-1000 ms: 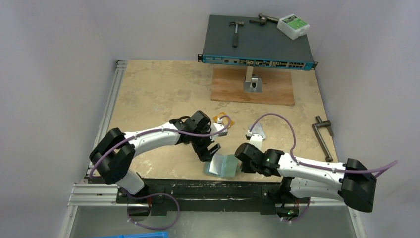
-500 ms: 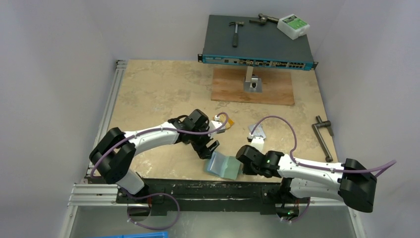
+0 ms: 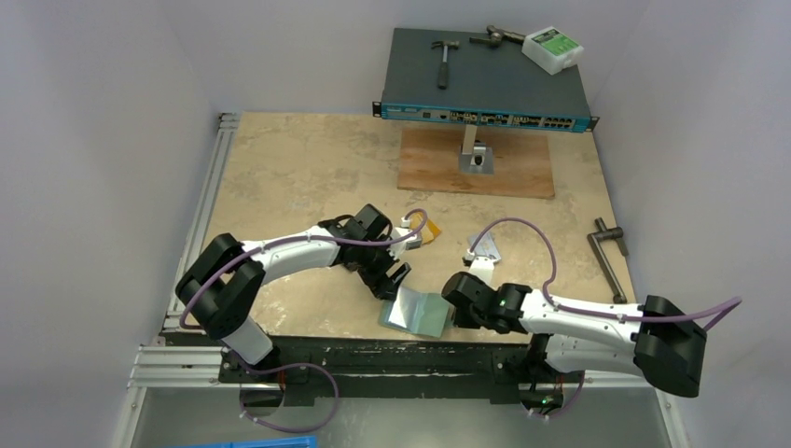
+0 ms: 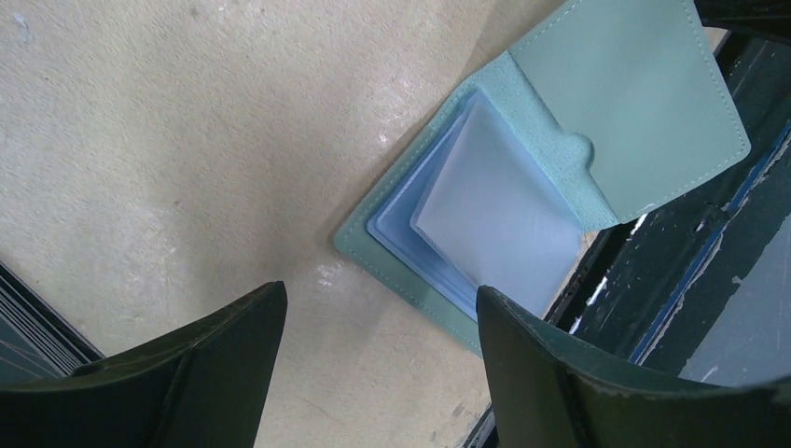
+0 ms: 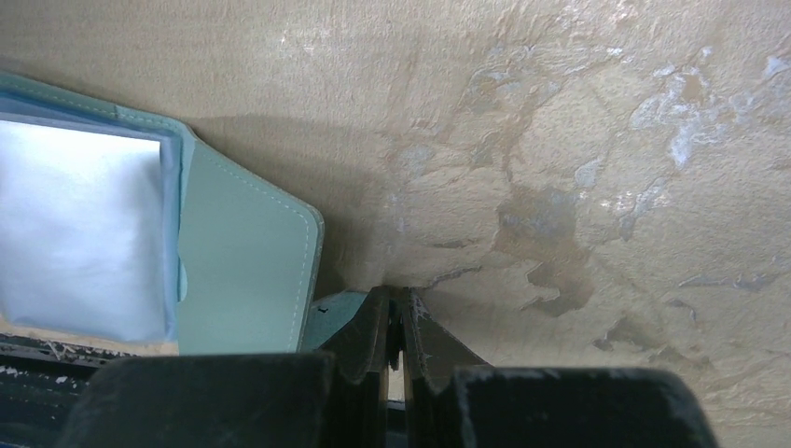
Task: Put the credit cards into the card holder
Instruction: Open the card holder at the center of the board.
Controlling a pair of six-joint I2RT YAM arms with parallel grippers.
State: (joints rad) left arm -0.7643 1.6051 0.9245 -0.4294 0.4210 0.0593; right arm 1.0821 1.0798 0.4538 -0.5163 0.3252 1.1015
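Note:
The teal card holder (image 3: 415, 313) lies open at the table's near edge, pale blue sleeves up; it also shows in the left wrist view (image 4: 494, 205) and the right wrist view (image 5: 242, 271). My left gripper (image 3: 392, 280) is open and empty, just above the table at the holder's far-left corner (image 4: 381, 299). My right gripper (image 3: 454, 313) is shut at the holder's right edge, pinching its teal tab (image 5: 396, 299). An orange credit card (image 3: 429, 230) peeks out behind the left wrist. A silver-grey credit card (image 3: 486, 249) lies beyond the right gripper.
A network switch (image 3: 485, 89) on a metal stand over a wooden board (image 3: 476, 166) fills the back, with tools on top. A dark metal clamp (image 3: 608, 252) lies at the right edge. The black front rail (image 3: 373, 353) runs just under the holder.
The card holder has shifted slightly left and lies flatter. My left gripper has edged left and nearer, uncovering slightly more of the orange card. The right gripper stays shut.

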